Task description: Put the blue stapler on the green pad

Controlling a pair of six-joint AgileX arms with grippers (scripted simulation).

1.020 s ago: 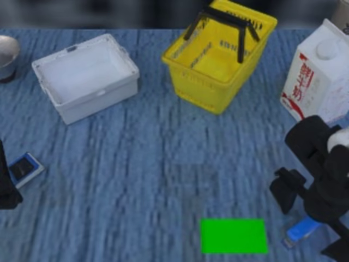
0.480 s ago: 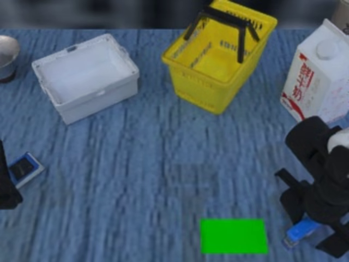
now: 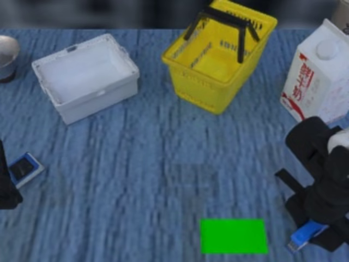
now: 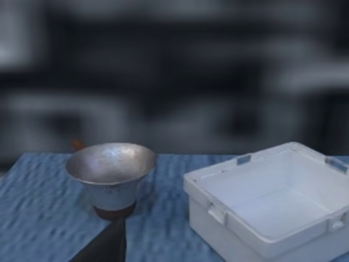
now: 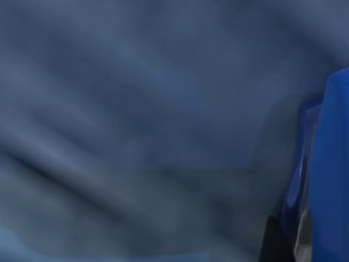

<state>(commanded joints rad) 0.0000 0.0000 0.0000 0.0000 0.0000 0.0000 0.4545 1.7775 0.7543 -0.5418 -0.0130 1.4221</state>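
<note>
One milk carton (image 3: pixel 316 76) is standing at the far right of the blue worktop (image 3: pixel 163 180), white with a round cap and red characters running down its side; they are too blurred to read. No other writing is showing.

The green pad (image 3: pixel 234 236) is lying flat at the near edge. Just right of the green pad, apart from it, one blue stapler (image 3: pixel 306 233) is lying tilted with its silvery tip pointing toward the pad. The right pincer (image 3: pixel 313 232) is sitting down over the stapler; whether its fingers are pressing on it, I cannot tell. The right wrist view is showing the stapler's blue body (image 5: pixel 332 180) very close.

Far behind the pad, one yellow basket (image 3: pixel 218 54) with two black handles is standing. Left of the basket are one white bin (image 3: pixel 84 76) and one metal bowl (image 3: pixel 6 54).

The left arm (image 3: pixel 6 185) is sitting parked far left of the pad, beside one blue-edged square object (image 3: pixel 23 169).
</note>
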